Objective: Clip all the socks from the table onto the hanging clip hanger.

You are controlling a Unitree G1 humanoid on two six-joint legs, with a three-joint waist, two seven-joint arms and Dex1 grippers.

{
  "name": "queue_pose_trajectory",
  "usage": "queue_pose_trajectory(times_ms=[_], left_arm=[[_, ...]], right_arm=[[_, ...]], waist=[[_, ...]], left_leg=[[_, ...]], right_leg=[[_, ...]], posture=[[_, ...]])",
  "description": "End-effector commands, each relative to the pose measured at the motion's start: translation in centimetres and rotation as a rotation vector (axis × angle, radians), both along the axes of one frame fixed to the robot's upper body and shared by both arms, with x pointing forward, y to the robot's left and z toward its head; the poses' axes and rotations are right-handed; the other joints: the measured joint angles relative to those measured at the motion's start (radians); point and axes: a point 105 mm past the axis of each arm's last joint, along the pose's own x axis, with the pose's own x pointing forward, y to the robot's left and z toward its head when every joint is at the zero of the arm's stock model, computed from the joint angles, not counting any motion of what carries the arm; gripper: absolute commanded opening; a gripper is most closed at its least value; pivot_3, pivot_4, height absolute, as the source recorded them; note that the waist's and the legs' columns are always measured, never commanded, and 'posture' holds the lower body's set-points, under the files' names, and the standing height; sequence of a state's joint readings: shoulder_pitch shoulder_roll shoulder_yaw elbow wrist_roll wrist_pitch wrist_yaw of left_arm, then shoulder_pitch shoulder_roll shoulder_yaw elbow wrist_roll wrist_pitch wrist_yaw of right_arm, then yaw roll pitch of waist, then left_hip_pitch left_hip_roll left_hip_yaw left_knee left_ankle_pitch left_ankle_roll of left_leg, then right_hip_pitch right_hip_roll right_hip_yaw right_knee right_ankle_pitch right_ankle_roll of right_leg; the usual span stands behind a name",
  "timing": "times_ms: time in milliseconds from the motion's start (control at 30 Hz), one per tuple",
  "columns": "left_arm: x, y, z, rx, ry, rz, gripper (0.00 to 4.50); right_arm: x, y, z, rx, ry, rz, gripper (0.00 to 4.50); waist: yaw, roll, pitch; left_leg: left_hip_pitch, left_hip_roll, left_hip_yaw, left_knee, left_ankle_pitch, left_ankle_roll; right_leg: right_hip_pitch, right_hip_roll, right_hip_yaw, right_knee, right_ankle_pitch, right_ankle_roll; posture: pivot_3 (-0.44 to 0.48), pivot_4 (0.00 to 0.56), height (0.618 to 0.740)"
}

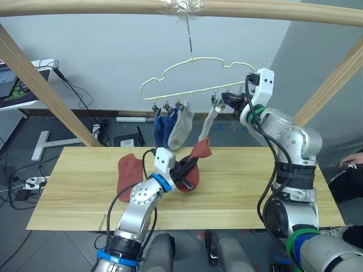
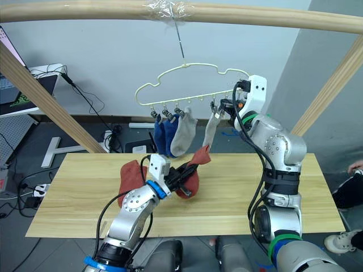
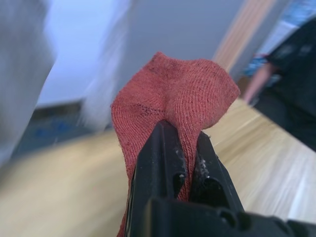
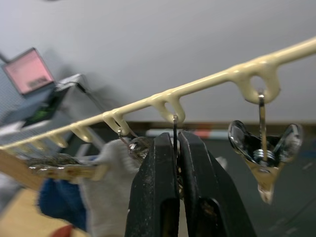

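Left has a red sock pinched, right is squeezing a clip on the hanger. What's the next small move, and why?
Probably raise the left gripper so the red sock's free edge reaches the clip the right gripper is pinching: the sock is gripped just above the table, well below the clip hanger.

Clip (image 4: 178, 183) hidden between right gripper's (image 4: 178, 143) fingers; person (image 1: 353, 161) cut off at edge.
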State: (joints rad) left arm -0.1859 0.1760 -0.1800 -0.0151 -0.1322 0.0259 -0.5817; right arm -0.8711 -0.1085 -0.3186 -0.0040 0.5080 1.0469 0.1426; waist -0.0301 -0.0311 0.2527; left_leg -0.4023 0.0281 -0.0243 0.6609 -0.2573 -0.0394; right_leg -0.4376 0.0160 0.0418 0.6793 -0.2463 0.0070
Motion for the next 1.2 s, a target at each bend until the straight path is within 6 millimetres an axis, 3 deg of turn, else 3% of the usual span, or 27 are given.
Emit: queue_pose_trajectory(times_ms=[33,200,867,967,1200], left_arm=[[-0.3,-1.0,2.4,-0.028,-0.097,-0.038,0.02],[0.6,-2.5,5.2,-0.049,-0.185,-0.045,0.02],[1.9,-2.3,5.8,-0.022,-0.243,0.008,0.02],[1.8,-2.4,5.9,-0.022,-0.246,0.005,0.00],[1.7,-2.8,6.3,-0.039,-0.248,-0.009,0.00]], right_arm=[[-0.1,-0.8,-0.4,0.043,0.080,-0.004,0.00],[-0.5,-0.5,-0.2,0.112,0.150,0.049,0.00],[-1.7,0.1,0.1,0.151,0.187,0.110,0.00],[-1.8,0.1,0.3,0.169,0.182,0.124,0.87],[-2.0,-0.2,0.9,0.221,0.163,0.132,3.46]], waist=[[0.000,0.000,0.000],[0.002,0.000,0.000],[-0.001,0.000,0.000],[-0.002,0.000,0.000],[-0.003,0.000,0.000]], left_leg=[[0.000,0.000,0.000,0.000,0.000,0.000],[-0.002,-0.001,-0.001,0.001,0.000,0.000],[-0.004,-0.001,-0.001,0.000,0.000,0.000],[-0.005,-0.001,-0.001,0.000,0.000,0.000],[-0.007,-0.001,-0.001,0.000,0.000,0.000]], right_leg=[[0.000,0.000,0.000,0.000,0.000,0.000],[0.000,0.000,-0.001,-0.001,0.000,0.000],[-0.002,0.000,-0.002,-0.002,0.000,0.000],[-0.002,0.000,-0.001,-0.003,0.000,0.000],[-0.004,0.000,-0.001,-0.003,0.000,0.000]], posture=[[-0.001,0.246,0.740],[-0.009,0.245,0.740],[-0.021,0.240,0.740],[-0.022,0.235,0.740],[-0.022,0.235,0.740]])
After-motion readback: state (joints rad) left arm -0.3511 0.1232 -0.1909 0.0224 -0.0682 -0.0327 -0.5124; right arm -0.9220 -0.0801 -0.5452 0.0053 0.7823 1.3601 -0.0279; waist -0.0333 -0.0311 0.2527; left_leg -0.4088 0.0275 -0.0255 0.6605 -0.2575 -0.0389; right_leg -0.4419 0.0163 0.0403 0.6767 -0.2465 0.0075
